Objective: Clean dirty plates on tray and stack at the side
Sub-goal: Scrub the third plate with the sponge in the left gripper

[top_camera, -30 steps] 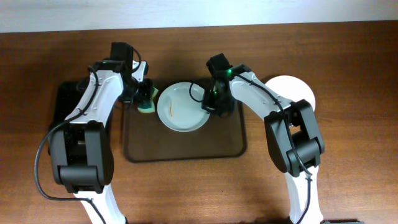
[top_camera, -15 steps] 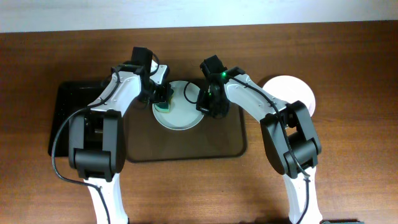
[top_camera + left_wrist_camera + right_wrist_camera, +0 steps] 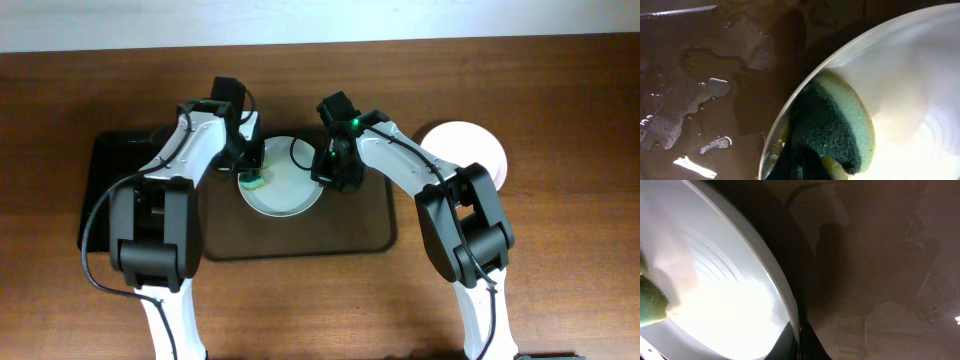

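Plate (image 3: 287,195) is lying on the tray (image 3: 300,238), toward its far left part. My right gripper (image 3: 331,172) is clamping the plate's right rim, fingers (image 3: 812,350) closed over the edge. My left gripper (image 3: 254,180) is pinching a green sponge (image 3: 835,125) and pressing it against the plate's left inner rim. Water is pooling on the tray floor. Second plate (image 3: 468,150) is resting on the table (image 3: 560,250), just beside the tray's far right corner.

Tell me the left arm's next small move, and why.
Probably sweep the sponge inward across the plate: the left gripper holds it just at the plate's left rim, while the right gripper pinches the right rim.
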